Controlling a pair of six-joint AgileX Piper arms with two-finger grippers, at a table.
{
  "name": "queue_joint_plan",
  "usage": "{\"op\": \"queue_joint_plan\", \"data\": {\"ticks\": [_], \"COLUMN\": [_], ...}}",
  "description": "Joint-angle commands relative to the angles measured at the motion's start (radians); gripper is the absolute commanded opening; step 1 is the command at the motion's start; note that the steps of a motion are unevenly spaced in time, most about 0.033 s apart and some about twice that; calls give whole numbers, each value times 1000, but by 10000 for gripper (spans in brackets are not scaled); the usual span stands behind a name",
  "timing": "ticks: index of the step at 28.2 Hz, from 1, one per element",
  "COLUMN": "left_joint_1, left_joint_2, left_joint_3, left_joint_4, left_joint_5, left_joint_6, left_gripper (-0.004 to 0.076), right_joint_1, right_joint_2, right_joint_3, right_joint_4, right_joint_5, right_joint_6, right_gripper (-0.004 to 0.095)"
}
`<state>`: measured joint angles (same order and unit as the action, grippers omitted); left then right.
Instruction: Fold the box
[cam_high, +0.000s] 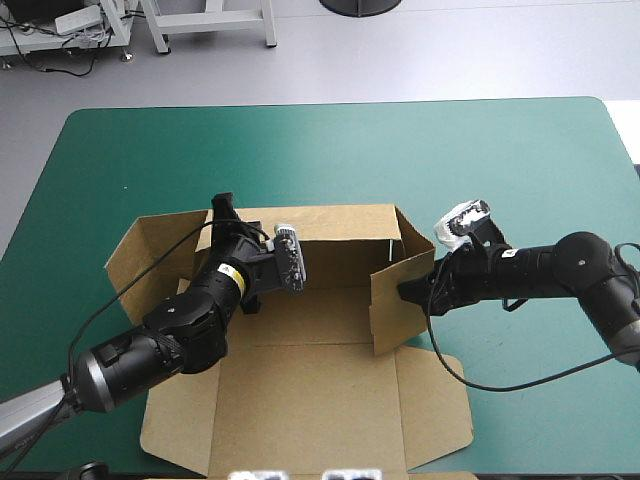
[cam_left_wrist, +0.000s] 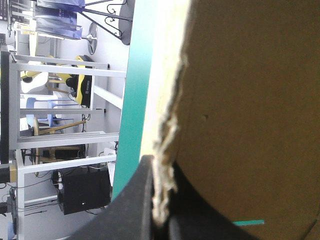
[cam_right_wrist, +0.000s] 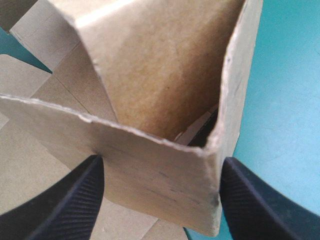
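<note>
Brown board box (cam_high: 330, 310), walls partly raised, lies toward the near edge of the teal-green table (cam_high: 330, 150).
The left gripper (cam_left_wrist: 161, 200) pinches a frayed, fibrous wall edge; the right gripper (cam_right_wrist: 160, 167) gapes, ribbed black fingers (cam_right_wrist: 75, 200) flanking a creased corner.

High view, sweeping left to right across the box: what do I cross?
box's left flap → left end effector → box's back wall → raised right wall → right end effector → bare teal-green cover
</note>
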<state>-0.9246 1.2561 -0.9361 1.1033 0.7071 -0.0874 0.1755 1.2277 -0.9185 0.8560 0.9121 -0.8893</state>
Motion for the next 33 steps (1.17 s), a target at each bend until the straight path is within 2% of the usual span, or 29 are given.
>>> {"op": "queue_joint_plan", "data": {"ticks": [1,13,18,25,28,29,31,33], "left_joint_1": [-5,-5,-5,-5,-5,-5,-5,-5], "left_joint_2": [-23,-23,-23,-23,-23,-23,-19,-12], "left_joint_3": [-27,-27,-27,-27,-27,-27,-27,-27], "left_joint_4": [17,17,17,17,25,39,59,71], "left_joint_5": [-21,-20,-18,-16,-16,-16,-12,-2], "left_joint_6": [-25,-25,-25,-37,-50,-51,-67,-90], "left_gripper": [-6,-6,-6,-6,-6,-6,-6,-6], "right_joint_1": [45,266,356,505,558,591,621,629], "right_joint_2": [-24,-24,-24,-24,-22,-22,-22,-22], "right_joint_3": [-22,-22,-22,-22,-22,-22,-22,-22], "right_joint_4": [47,-203,-369,-684,-856,-993,-1178,-1220], "right_joint_5": [-35,-249,-324,-414,-424,-424,-415,-417], "right_joint_6": [-16,266,485,855,1054,1192,1356,1400], "right_gripper": [587,583,572,570,563,529,500,500]}}
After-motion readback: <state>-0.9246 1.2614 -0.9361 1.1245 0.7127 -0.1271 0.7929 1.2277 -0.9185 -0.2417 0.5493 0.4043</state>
